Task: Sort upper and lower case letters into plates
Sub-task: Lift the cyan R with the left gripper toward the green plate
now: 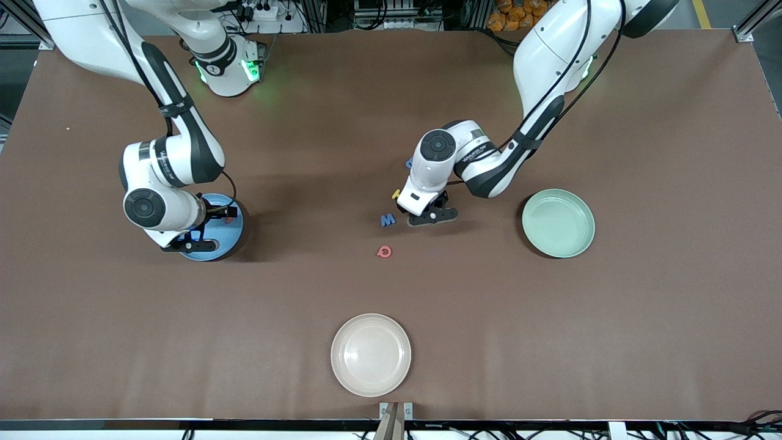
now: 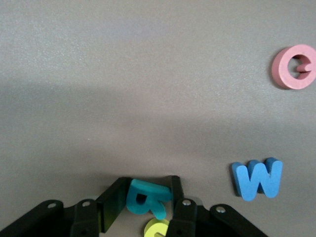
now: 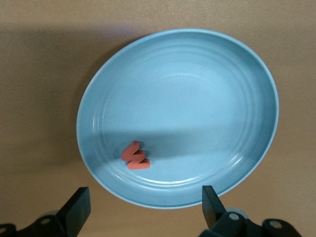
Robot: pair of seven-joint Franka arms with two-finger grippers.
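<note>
Cream plate (image 1: pixel 371 354) sits nearest the front camera on the brown tabletop (image 1: pixel 611 336), holding nothing. Landmark: the red round letter (image 1: pixel 384 252), flat on the tabletop, farther from the camera than the cream plate. Blue M-shaped letter (image 1: pixel 388 220) lies just farther from the camera than the red one; its long axis runs along the tabletop's length. Left pincer (image 2: pixel 148 202) is low over the tabletop beside the blue letter, jaws closing around a teal letter (image 2: pixel 144 198) that lies flat between them, with a yellow letter (image 2: pixel 157 228) just beside it. Mint plate (image 1: pixel 558 223) is toward the left arm's end, bare. Blue plate (image 3: pixel 197 98) is toward the right arm's end, with one red zigzag letter (image 3: pixel 135 155) in it. Right pincer (image 3: pixel 143 205) hangs over that plate, jaws spread wide, holding nothing.
</note>
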